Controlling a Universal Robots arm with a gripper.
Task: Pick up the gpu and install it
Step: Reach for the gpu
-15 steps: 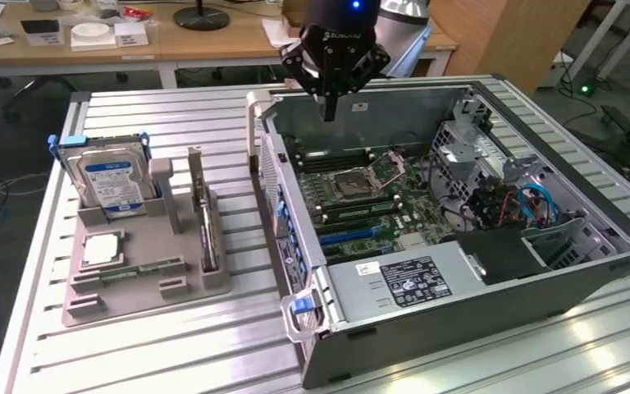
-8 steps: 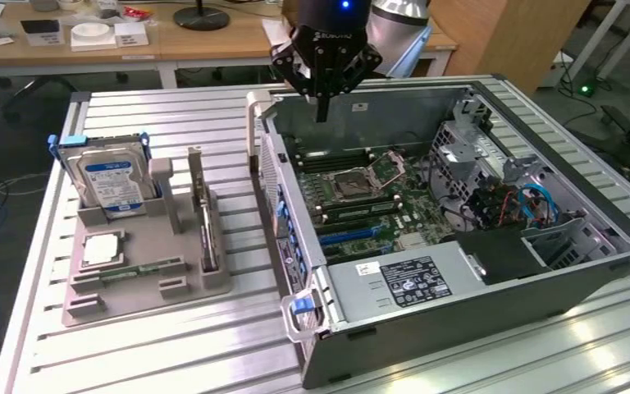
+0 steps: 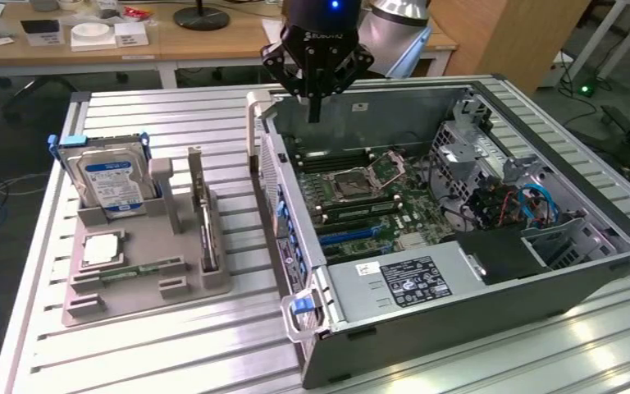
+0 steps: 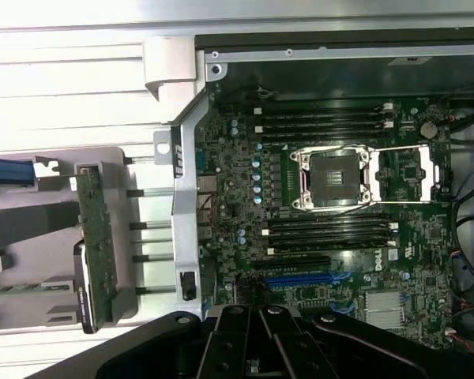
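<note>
gripper (image 3: 315, 113) hovering over open pc case (image 3: 458, 328), fingers pressed together, holding nothing. gpu (image 3: 200, 205) sitting upright in grey holder (image 3: 129, 300) beside hard drive (image 3: 112, 180), exterior view's left, well apart from gripper.

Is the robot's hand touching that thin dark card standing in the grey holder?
Apart. The exterior view shows the hand above the open computer case, while the gpu stands in its grey holder to that view's left, outside the case.
</note>
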